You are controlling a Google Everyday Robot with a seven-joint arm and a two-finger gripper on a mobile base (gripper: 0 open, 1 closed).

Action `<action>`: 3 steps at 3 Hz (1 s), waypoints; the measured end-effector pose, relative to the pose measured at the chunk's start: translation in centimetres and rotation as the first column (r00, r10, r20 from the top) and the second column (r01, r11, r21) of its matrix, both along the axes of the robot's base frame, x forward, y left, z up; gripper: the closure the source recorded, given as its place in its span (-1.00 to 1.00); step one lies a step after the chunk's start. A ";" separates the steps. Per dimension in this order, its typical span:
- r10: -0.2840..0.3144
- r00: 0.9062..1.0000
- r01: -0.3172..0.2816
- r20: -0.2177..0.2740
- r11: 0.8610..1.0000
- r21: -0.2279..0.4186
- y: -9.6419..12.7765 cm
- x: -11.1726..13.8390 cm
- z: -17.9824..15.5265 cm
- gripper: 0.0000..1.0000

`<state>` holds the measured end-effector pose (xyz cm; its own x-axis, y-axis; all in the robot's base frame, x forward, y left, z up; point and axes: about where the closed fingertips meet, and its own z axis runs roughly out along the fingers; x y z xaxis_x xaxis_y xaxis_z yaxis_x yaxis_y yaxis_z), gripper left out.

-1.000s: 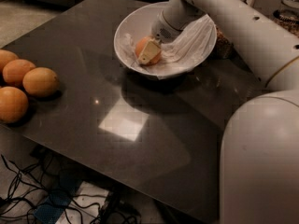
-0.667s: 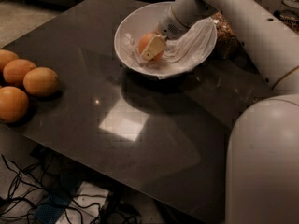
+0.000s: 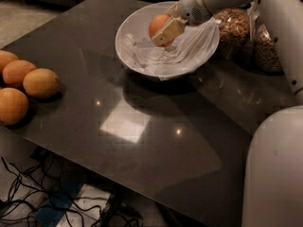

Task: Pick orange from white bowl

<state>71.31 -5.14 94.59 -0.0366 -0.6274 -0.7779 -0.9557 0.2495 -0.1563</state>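
Observation:
The white bowl (image 3: 142, 60) stands at the far middle of the dark table, with a crumpled white lining inside. The orange (image 3: 157, 23) is held above the bowl's inside, clear of the lining. My gripper (image 3: 163, 30) reaches in from the upper right and is shut on the orange; one pale finger (image 3: 167, 32) lies across the front of the fruit. The other finger is hidden behind the fruit.
Several larger orange-yellow fruits (image 3: 40, 82) lie at the table's left edge. Clear jars of brown nuts (image 3: 233, 28) stand right behind the bowl at the back right. My white arm (image 3: 274, 174) fills the right side. Cables lie on the floor under the table's front edge.
The gripper has lifted the orange from the bottom of the bowl up and toward the back right. The bowl has stayed in place.

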 end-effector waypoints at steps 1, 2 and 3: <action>-0.014 1.000 0.014 0.018 1.000 -0.022 -2.7 -1.3 1.6 1.00; -0.027 1.000 0.028 0.015 0.997 -0.074 -5.4 -3.8 2.8 1.00; -0.027 1.000 0.028 0.015 0.997 -0.074 -5.4 -3.8 2.8 1.00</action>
